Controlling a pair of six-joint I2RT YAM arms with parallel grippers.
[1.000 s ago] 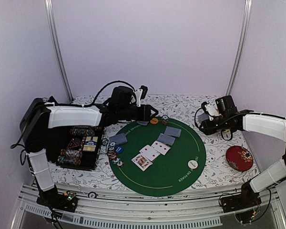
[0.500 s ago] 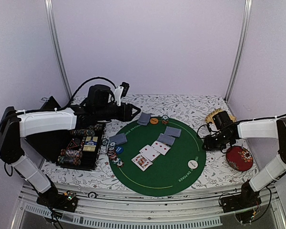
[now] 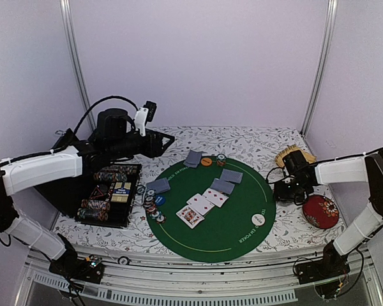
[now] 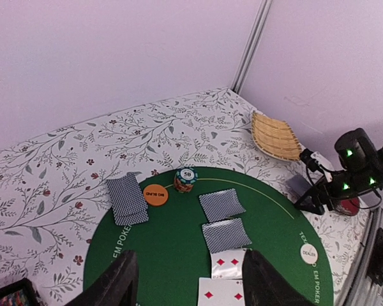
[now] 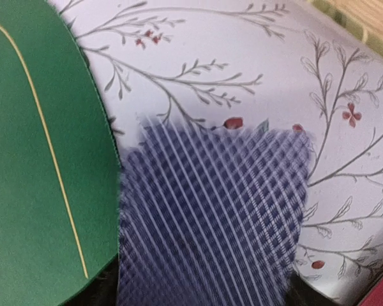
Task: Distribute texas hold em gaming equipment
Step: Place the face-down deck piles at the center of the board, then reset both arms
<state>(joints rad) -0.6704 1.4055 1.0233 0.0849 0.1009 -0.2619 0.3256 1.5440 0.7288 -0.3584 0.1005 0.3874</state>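
Dealing at the overhead frame's right: my right gripper hangs over a grey-blue-backed playing card beside the green felt mat, grip impossible to tell, while my left gripper, fingers apart and empty, probably must fetch the next card.

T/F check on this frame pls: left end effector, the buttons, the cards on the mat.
1. The left end effector is open and empty. True.
2. The orange button lies on the green mat beside a chip stack. True.
3. The white dealer button sits in the red dish. False: it lies on the mat, near its right edge.
4. Every card on the mat is face down. False: several face-up cards lie mid-mat.
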